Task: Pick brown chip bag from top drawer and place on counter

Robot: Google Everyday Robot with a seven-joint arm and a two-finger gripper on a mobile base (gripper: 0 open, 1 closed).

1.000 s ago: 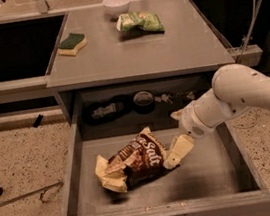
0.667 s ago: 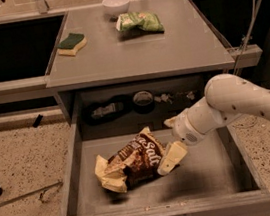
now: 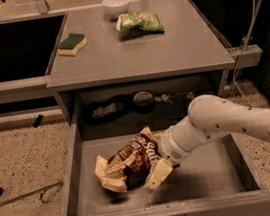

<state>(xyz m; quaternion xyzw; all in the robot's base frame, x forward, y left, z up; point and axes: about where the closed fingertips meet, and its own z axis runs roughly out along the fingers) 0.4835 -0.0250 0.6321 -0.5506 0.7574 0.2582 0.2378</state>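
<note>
The brown chip bag (image 3: 126, 166) lies crumpled on the floor of the open top drawer (image 3: 210, 174), left of its middle. My gripper (image 3: 152, 162) reaches in from the right on a white arm and is at the bag's right end. It is open: one cream finger (image 3: 158, 173) lies along the bag's front right side, and the other is hidden behind the bag. The bag rests on the drawer bottom. The counter (image 3: 132, 55) is above and behind the drawer.
On the counter are a green chip bag (image 3: 140, 22), a green and yellow sponge (image 3: 71, 43) and a white bowl (image 3: 116, 4). A dark round object (image 3: 143, 100) and other small things sit at the drawer's back. A cable (image 3: 249, 22) hangs at the right.
My gripper has moved left and lower in the drawer, from beside the bag to right against its right end. The bag has not visibly moved.
</note>
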